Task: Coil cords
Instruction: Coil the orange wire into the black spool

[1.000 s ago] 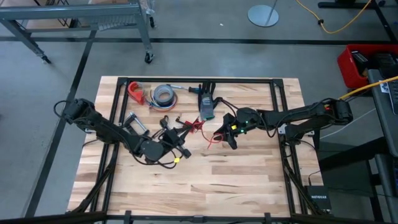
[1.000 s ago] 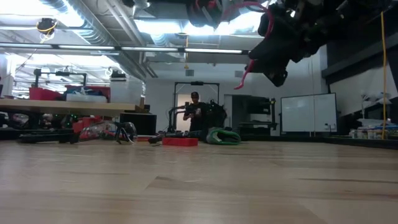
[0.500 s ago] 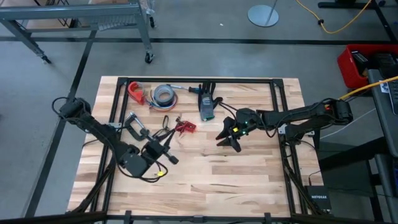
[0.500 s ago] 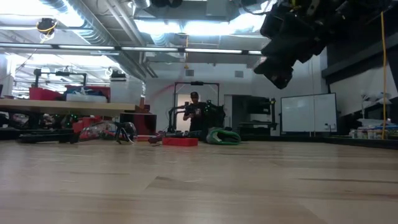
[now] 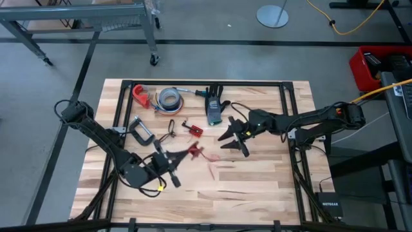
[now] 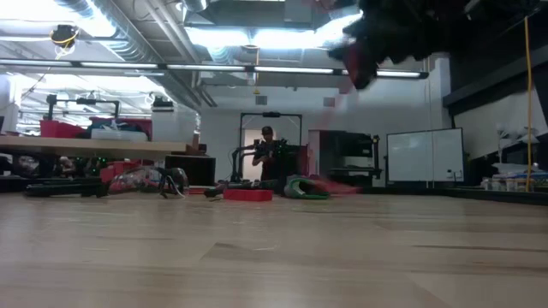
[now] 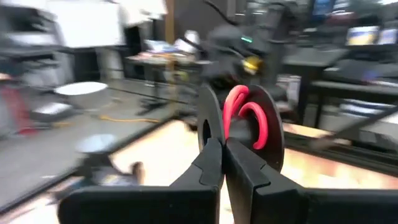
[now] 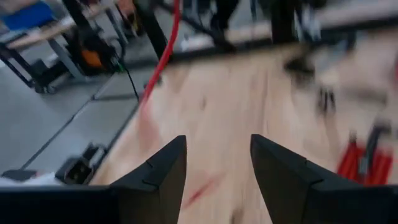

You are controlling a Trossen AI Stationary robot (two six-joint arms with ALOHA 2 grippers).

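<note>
Looking from the near edge of the desk point(image 5: 257, 187), I have bare wood across the whole front strip, with free room to swing either arm there. My left hand point(image 5: 172, 169) sits just behind that strip, left of centre. In the left wrist view its fingers point(image 7: 214, 158) are pressed together with a loop of red wire from the cords point(image 7: 239, 112) pinched at the tips. From above, the red lead point(image 5: 196, 152) trails away from that hand toward the middle of the desk, blurred, so I cannot tell how much of it rests on the wood.

Farther in, my right hand point(image 5: 233, 137) is near the centre, its fingers point(image 8: 283, 171) partly open and holding nothing. The small red-and-black connector piece point(image 5: 193, 129) lies just left of it, with a silver clamp point(image 5: 140, 129) farther left.

Along the far edge sit a red clamp point(image 5: 140, 95), a grey tape roll point(image 5: 169, 98) and a dark glove point(image 5: 214, 103), close together and leaving little room there. The right half of the desk behind my right arm is open wood.

In the low view a person point(image 6: 267, 158) stands far back in the room.
</note>
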